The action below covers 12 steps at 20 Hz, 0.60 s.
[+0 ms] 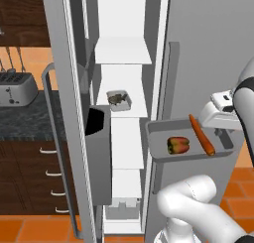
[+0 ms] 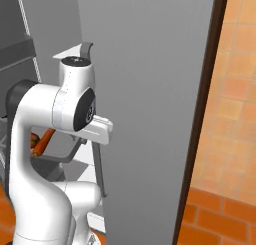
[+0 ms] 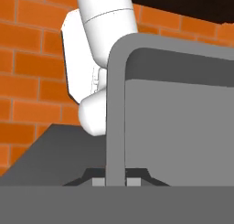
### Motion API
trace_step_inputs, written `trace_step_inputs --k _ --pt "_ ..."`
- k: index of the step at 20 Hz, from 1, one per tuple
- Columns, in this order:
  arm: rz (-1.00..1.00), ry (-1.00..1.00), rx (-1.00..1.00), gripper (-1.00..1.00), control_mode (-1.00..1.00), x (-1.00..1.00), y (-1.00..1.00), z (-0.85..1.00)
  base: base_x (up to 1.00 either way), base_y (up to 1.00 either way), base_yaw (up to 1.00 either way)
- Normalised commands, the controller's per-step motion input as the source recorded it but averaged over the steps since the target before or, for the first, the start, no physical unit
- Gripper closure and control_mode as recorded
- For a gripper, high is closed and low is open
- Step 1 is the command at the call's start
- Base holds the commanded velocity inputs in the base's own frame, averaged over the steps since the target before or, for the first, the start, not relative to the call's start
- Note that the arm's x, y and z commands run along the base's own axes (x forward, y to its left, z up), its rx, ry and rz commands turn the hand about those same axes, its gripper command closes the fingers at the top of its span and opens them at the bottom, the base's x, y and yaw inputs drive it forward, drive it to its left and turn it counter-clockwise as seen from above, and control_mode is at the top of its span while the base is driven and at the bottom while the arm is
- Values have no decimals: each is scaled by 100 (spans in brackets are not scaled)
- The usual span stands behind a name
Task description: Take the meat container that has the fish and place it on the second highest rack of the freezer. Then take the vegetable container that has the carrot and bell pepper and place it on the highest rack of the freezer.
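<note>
The gripper (image 3: pixel 116 182) is clamped on the rim of the grey vegetable container (image 1: pixel 163 150) — in the hand view its two tips sit close on either side of the tray's thin wall, which rises straight up between them and bends over to the right. In the left base view the same tray hangs in the air at the end of the white hand, held level just outside the open freezer (image 1: pixel 126 88), in front of the grey side panel to the right of the opening.

In the tray lie the carrot (image 1: pixel 202 134) and the bell pepper (image 1: pixel 178 145). The carrot runs along the tray's right side, its thin end pointing up past the far rim; the pepper rests near the middle, just beside it but not touching. In the right base view a bit of orange shows low behind the arm.

Further in, the freezer's narrow white interior shows stacked white racks. The meat container (image 1: pixel 120 101) sits on the second rack from the top — the fish (image 1: pixel 116 98) is a small dark shape inside it. The rack above it (image 1: pixel 122 52), the highest, is bare white.

The freezer door (image 1: pixel 69 113) stands swung open to the left, with a long grey bar handle (image 1: pixel 49 138) along its outer edge and a dark bin on its inner face. Beyond the door, a toaster (image 1: pixel 17 87) stands on the dark speckled surface (image 1: pixel 25 120), over brown drawers.
</note>
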Motion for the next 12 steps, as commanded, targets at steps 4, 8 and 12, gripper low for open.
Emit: trace_step_inputs --k 4,8,12 --pt "2 0 0 100 -100 6 0 0 8 0 0" --pt "-11 0 3 100 -100 7 15 3 0 0 0" --pt "-45 -2 5 100 -100 17 44 43 0 0 0"
